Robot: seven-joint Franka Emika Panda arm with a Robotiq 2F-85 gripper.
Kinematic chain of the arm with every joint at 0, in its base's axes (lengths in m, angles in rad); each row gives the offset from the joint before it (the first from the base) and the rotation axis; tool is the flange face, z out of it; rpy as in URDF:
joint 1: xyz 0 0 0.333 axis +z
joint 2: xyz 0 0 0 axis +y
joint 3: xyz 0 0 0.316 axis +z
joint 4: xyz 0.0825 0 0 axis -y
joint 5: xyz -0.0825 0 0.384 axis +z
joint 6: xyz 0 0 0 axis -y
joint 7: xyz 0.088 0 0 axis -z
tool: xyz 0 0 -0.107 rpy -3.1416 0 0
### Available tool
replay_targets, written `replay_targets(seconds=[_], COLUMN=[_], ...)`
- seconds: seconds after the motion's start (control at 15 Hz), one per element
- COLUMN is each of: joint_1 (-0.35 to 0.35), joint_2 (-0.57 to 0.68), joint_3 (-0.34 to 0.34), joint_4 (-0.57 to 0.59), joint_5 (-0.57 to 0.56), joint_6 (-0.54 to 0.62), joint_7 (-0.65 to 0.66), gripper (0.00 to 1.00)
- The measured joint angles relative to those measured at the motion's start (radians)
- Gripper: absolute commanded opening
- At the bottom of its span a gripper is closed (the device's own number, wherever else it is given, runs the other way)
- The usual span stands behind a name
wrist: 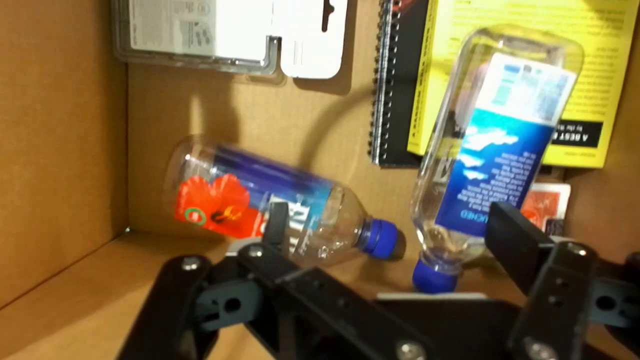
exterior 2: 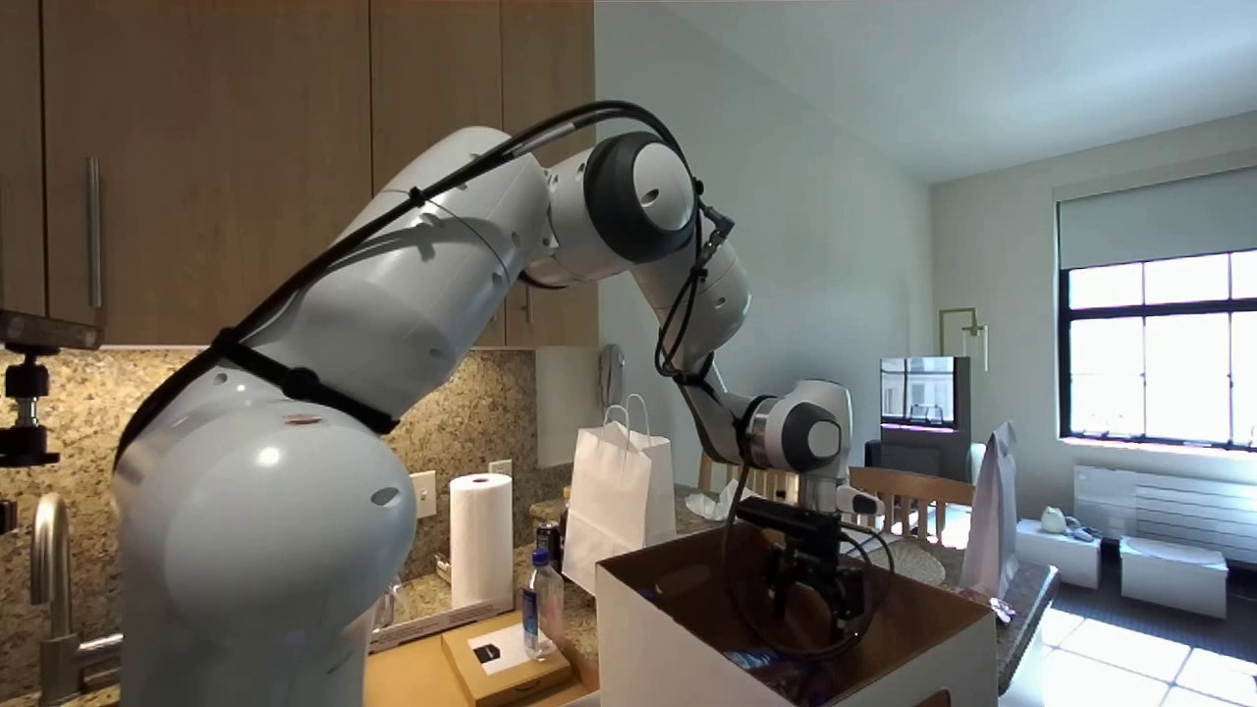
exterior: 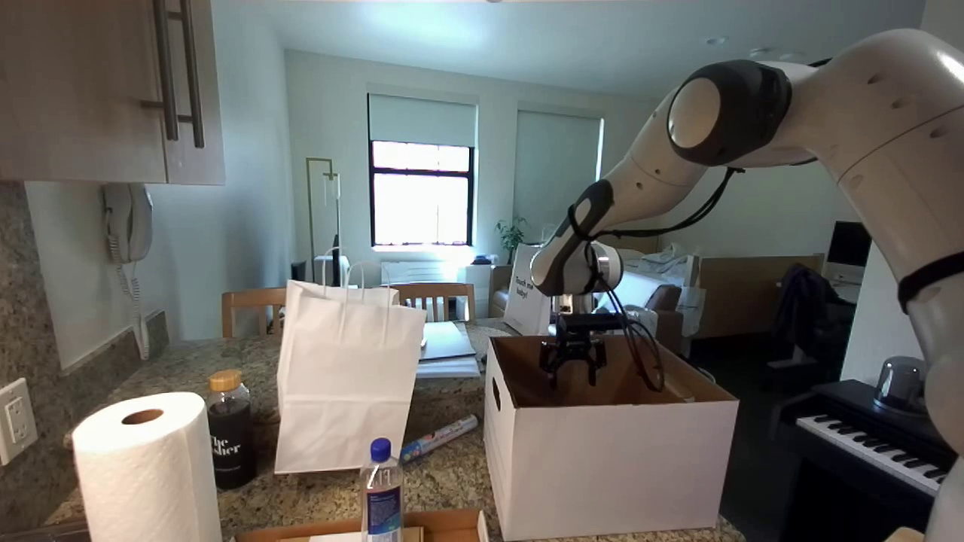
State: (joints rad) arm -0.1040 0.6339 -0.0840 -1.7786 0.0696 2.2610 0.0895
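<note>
Lying on the bottom of the big white cardboard box with brown insides (exterior: 610,467): a clear plastic bottle with a blue cap and a red flower on its label (wrist: 265,180). Just beside, in the box, a clear plastic bottle with a blue cap and white clouds on its label (wrist: 492,155), lying partly over a yellow paper book (wrist: 595,65). Likely very light, maybe empty; hard to be sure. Smooth, so quick to slip or roll, and apt to dent and crackle under a hard squeeze. Not likely to break. Best to hold around the middle, or by the hard neck just under the cap. Hanging at the open top of the box, holding nothing: the black two-fingered gripper (exterior: 572,376), fingers spread wide. Also inside the box: a black spiral notebook (wrist: 400,100) under the yellow paper book, and a flat white-and-clear plastic pack (wrist: 200,30). Outside, near the box: a tall white paper bag (exterior: 346,376).
</note>
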Motion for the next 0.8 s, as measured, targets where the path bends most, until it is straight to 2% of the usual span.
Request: replay_targets(seconds=[0.13,0.33,0.6,0.8], joint_1=[0.029,0.075,0.104,0.133], joint_2=[0.002,0.002,0.019,0.058], joint_3=[0.004,0.006,-0.003,-0.04], joint_4=[-0.042,-0.095,-0.146,-0.154], joint_5=[-0.013,-0.026,-0.026,-0.029], joint_6=[0.01,0.089,0.329,0.433], joint_7=[0.0,0.003,0.066,0.109], gripper=[1.0,1.0,1.0,1.0])
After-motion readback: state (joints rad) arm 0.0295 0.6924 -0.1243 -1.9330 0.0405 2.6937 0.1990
